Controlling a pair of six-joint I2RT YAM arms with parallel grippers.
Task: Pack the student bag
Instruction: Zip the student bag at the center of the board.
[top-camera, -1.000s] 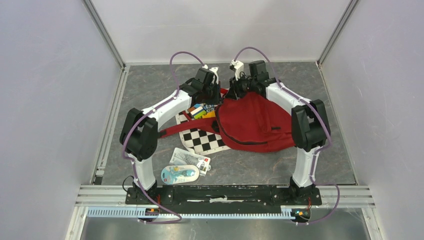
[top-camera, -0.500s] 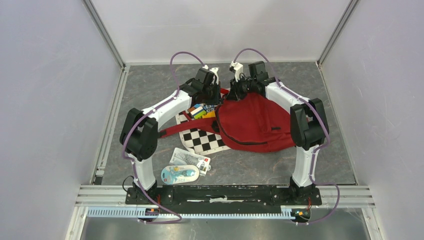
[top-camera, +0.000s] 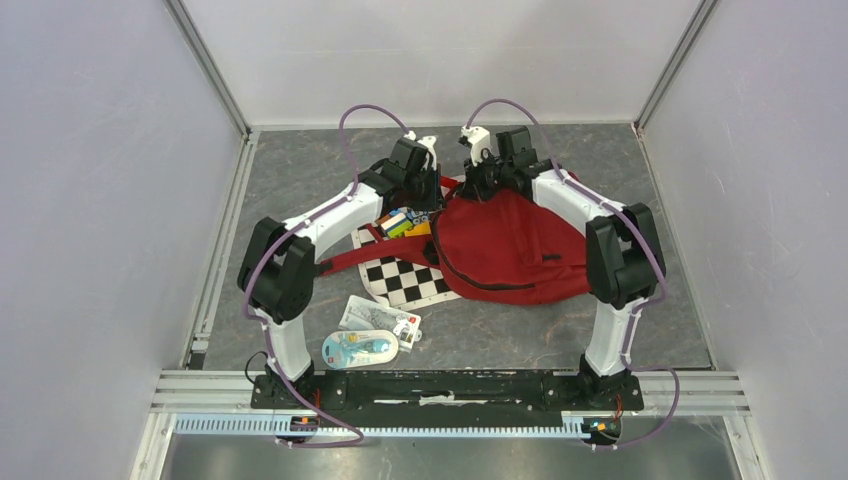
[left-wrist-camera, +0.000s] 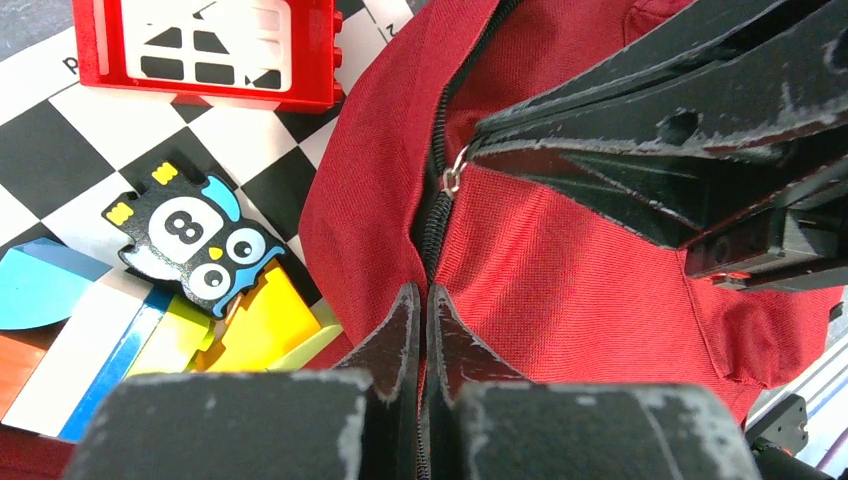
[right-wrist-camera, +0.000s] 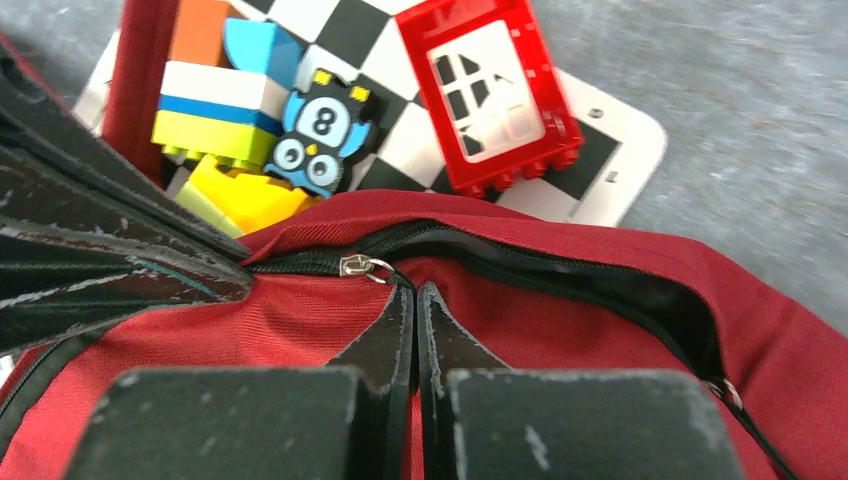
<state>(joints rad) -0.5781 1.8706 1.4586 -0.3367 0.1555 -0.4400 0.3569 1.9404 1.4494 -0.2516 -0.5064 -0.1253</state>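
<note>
The student bag (top-camera: 510, 245), a large red backpack with black zippers, lies on the table right of centre. Both arms meet at its far left corner. My left gripper (top-camera: 432, 195) is shut on the bag's zipper edge (left-wrist-camera: 432, 225), with black zipper tape pinched between its fingertips (left-wrist-camera: 405, 320). My right gripper (top-camera: 470, 185) is shut on the bag right at the metal zipper slider (right-wrist-camera: 357, 266); the slider's ring runs into its fingertips (right-wrist-camera: 400, 320). The zipper is closed by the slider and gapes open to the right (right-wrist-camera: 640, 295). The two grippers' tips sit almost touching.
A checkered board (top-camera: 405, 282) lies under the bag's left edge, carrying coloured blocks (top-camera: 400, 222), an owl piece (left-wrist-camera: 190, 240) and a red window block (right-wrist-camera: 490, 100). A red strap (top-camera: 345, 260) trails left. Two packaged items (top-camera: 380, 318) (top-camera: 358, 348) lie near the front.
My right gripper has closed onto the bag at the zipper slider, and its arm has shifted slightly. The left gripper has kept its hold.
</note>
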